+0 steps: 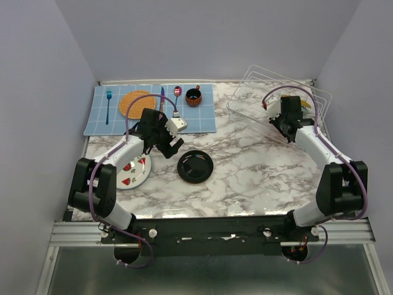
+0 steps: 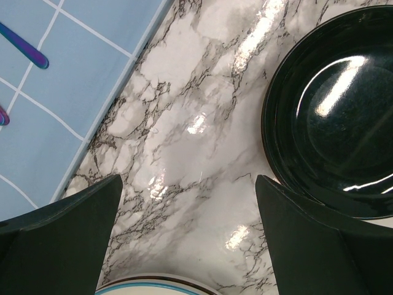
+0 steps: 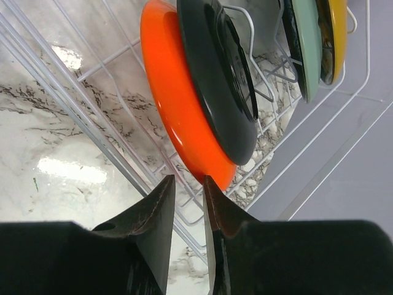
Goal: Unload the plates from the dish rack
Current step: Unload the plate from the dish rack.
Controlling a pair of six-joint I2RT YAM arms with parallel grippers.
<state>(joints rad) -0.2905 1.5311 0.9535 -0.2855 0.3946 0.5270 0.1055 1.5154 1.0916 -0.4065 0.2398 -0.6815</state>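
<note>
right wrist view: the white thin-wire dish rack (image 1: pixel 255 86) holds four round plates on edge between its upright dividers. from left of frame to upper right:
- one orange-red plate (image 3: pixel 167 104), glossy, thick rim
- one glossy black plate (image 3: pixel 212 74), leaning against the orange-red one
- one pale green plate (image 3: pixel 305 52)
- one mustard-yellow plate (image 3: pixel 336 34), partly cut off by the frame edge

right fingers (image 3: pixel 153 221): dark, wedge-shaped, a narrow gap between them. rack wire and marble show through the gap and nothing is clamped. the tip on the right of frame is at the lower rim of the orange-red plate.

top view: the rack is at upper right on the grey-veined marble counter (image 1: pixel 258 166). two plates lie flat at lower left:
- one glossy black dinner plate (image 1: pixel 195 166)
- one white plate with red wedges (image 1: pixel 134 175), partly under the left arm

left fingers (image 2: pixel 67 239): spread wide over bare marble, holding nothing. a blue gridded placemat (image 1: pixel 202 117) is at upper left.
</note>
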